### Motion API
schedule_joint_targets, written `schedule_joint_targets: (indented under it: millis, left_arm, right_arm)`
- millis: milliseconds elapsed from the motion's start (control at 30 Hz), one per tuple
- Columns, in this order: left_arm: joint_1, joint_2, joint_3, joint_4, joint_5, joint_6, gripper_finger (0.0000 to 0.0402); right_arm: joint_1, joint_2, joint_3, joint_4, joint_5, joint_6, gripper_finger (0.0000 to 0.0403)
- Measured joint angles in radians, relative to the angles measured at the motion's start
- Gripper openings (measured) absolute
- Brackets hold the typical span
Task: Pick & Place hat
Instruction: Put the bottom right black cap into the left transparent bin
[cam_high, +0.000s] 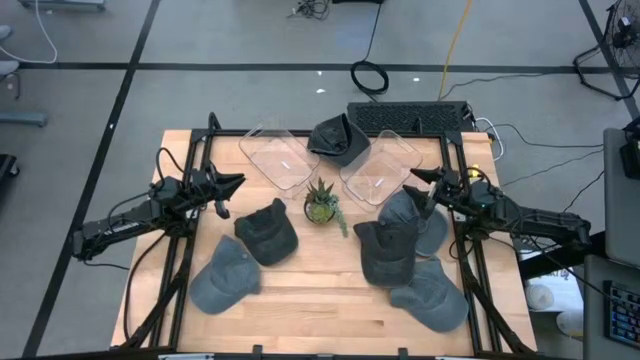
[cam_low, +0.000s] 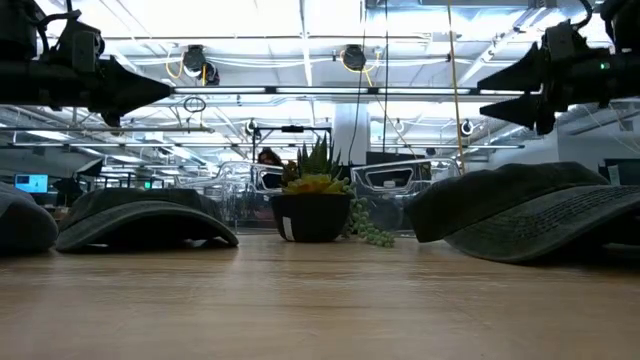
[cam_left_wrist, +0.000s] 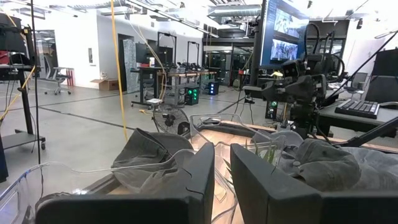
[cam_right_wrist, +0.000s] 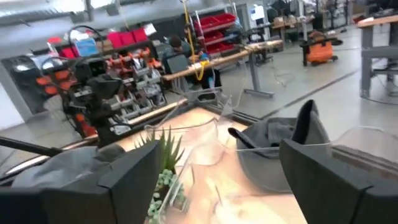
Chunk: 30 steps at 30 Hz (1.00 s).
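R tool hangs w/ fingers spread wide, nothing in them, well above the hats on the tabletop. To do it well, I'd say: drop straight onto the crown, pinch a fabric fold, not the brim. L tool nearly closed, empty, waits above the tabletop's left side. No readable writing or labels.

Dark grey hats, green plant
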Motion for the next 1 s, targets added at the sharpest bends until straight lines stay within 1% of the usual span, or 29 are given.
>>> schedule_joint_targets:
  millis: [167, 333, 567, 867, 933, 1000]
  left_arm:
    - [0.000, 0.000, 0.000, 0.000, 0.000, 0.000, 0.0063]
    - [0.000, 0.000, 0.000, 0.000, 0.000, 0.000, 0.0063]
    - [0.000, 0.000, 0.000, 0.000, 0.000, 0.000, 0.0063]
    - [0.000, 0.000, 0.000, 0.000, 0.000, 0.000, 0.0063]
    - [0.000, 0.000, 0.000, 0.000, 0.000, 0.000, 0.0063]
    - [0.000, 0.000, 0.000, 0.000, 0.000, 0.000, 0.0063]
  right_arm:
    - [0.000, 0.094, 0.152, -0.117, 0.067, -0.052, 0.0303]
    - [0.000, 0.219, 0.312, -0.188, 0.069, -0.075, 0.0299]
    - [0.000, 0.389, 0.533, -0.287, 0.065, -0.078, 0.0306]
    - [0.004, 0.550, 0.784, -0.458, 0.064, -0.078, 0.0306]
    - [0.014, 0.578, 0.827, -0.479, 0.083, -0.078, 0.0306]
    - [0.032, 0.601, 0.860, -0.487, 0.122, -0.085, 0.0306]
